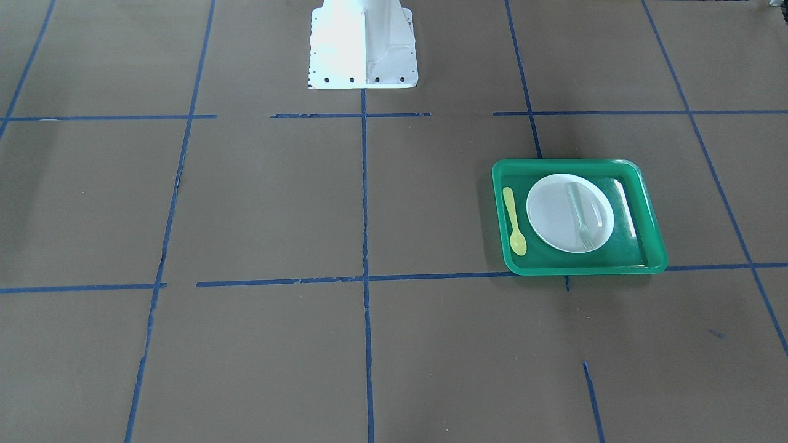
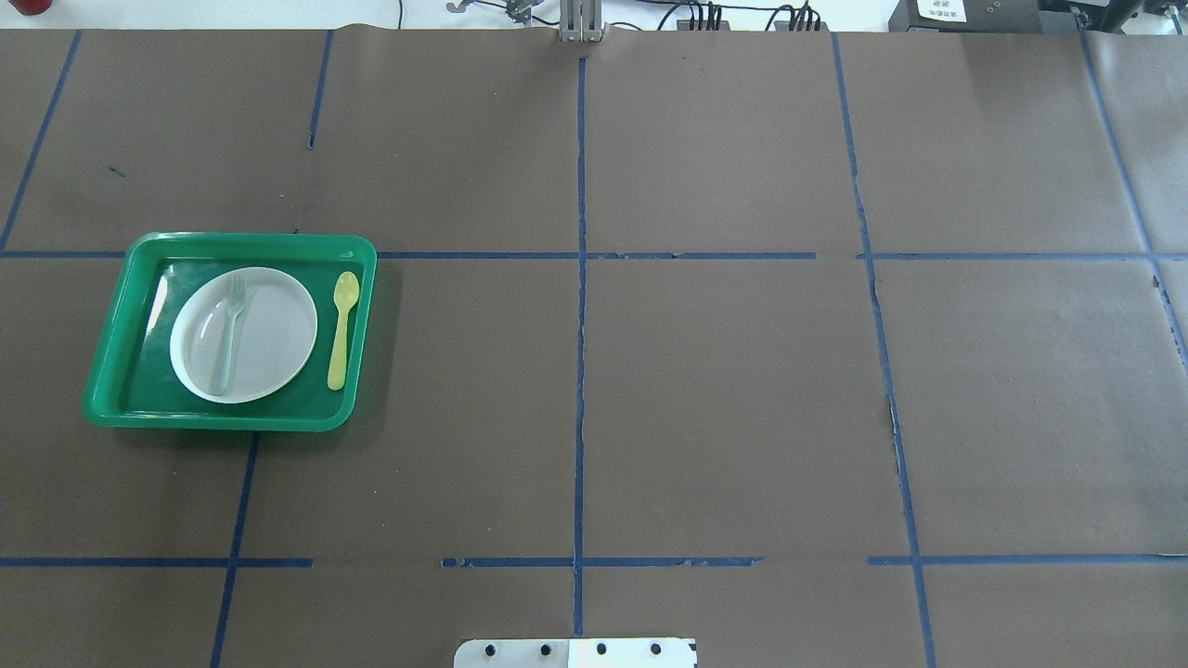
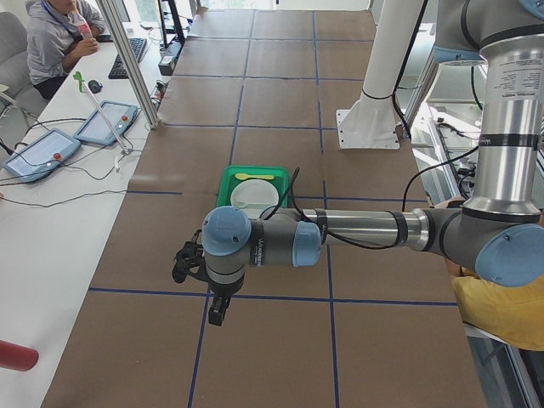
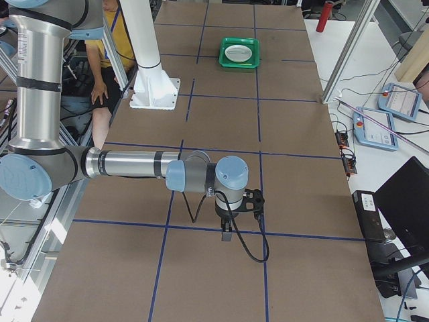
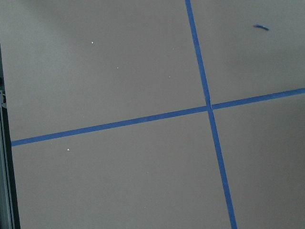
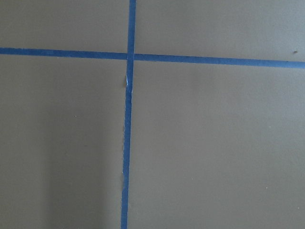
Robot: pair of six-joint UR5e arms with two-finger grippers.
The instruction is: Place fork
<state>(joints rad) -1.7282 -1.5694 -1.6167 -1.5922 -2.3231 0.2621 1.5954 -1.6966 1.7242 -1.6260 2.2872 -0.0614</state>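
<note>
Table: brown paper, blue tape grid. Both arms hover over it. Left gripper and right gripper point down. Both hold nothing; I cannot tell jaw opening from side views. Green tray on robot's left. White plate inside tray. Yellow spoon just beside plate, on tray floor. I find fork lying on plate, tines away from robot.
</note>
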